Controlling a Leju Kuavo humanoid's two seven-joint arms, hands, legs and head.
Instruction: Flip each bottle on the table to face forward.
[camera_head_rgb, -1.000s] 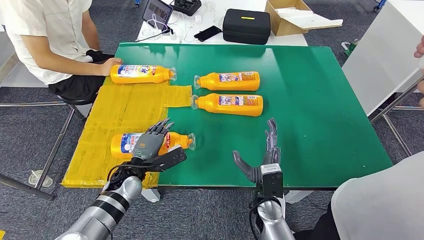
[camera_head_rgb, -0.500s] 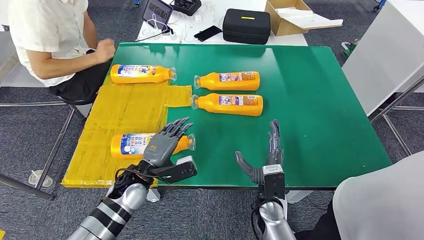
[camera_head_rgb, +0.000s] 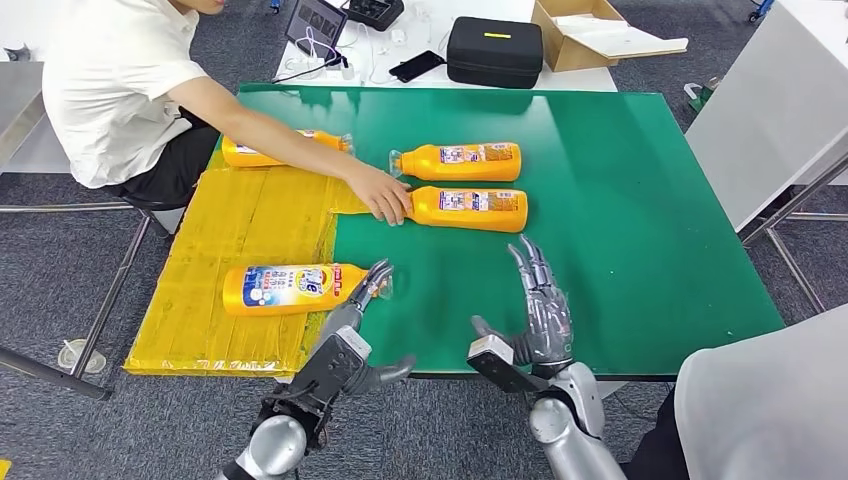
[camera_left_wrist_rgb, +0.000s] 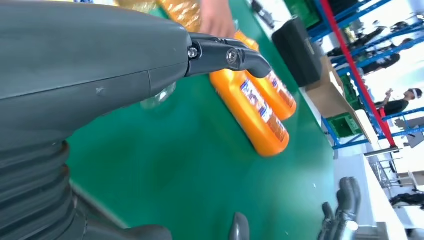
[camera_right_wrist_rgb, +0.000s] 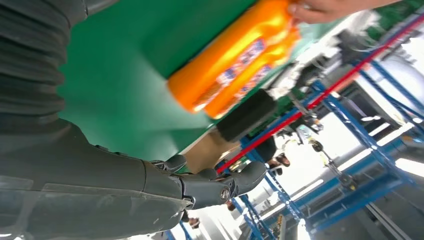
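Several orange bottles lie on their sides on the green table (camera_head_rgb: 620, 200). The near-left bottle (camera_head_rgb: 290, 288) rests on the yellow mat (camera_head_rgb: 250, 220) with its blue-and-white label up. My left hand (camera_head_rgb: 345, 350) is open at the table's front edge, fingertips close to that bottle's cap. My right hand (camera_head_rgb: 538, 310) hovers open over the front of the table, holding nothing. Two bottles lie mid-table, the farther bottle (camera_head_rgb: 462, 160) and the nearer bottle (camera_head_rgb: 470, 208), the pair (camera_left_wrist_rgb: 255, 110) also in the left wrist view. A person's hand (camera_head_rgb: 385, 200) holds the nearer one's neck. The person's arm partly hides the far-left bottle (camera_head_rgb: 240, 152).
A person in a white shirt (camera_head_rgb: 120, 90) sits at the table's left side. A second table behind holds a black case (camera_head_rgb: 493, 50), a cardboard box (camera_head_rgb: 590, 35) and a phone (camera_head_rgb: 415, 66). Someone in grey (camera_head_rgb: 760, 400) stands at the right front.
My left hand has drawn back off the near-left bottle to the table edge. My right hand has risen with fingers spread. The person's arm has reached across to the nearer mid-table bottle.
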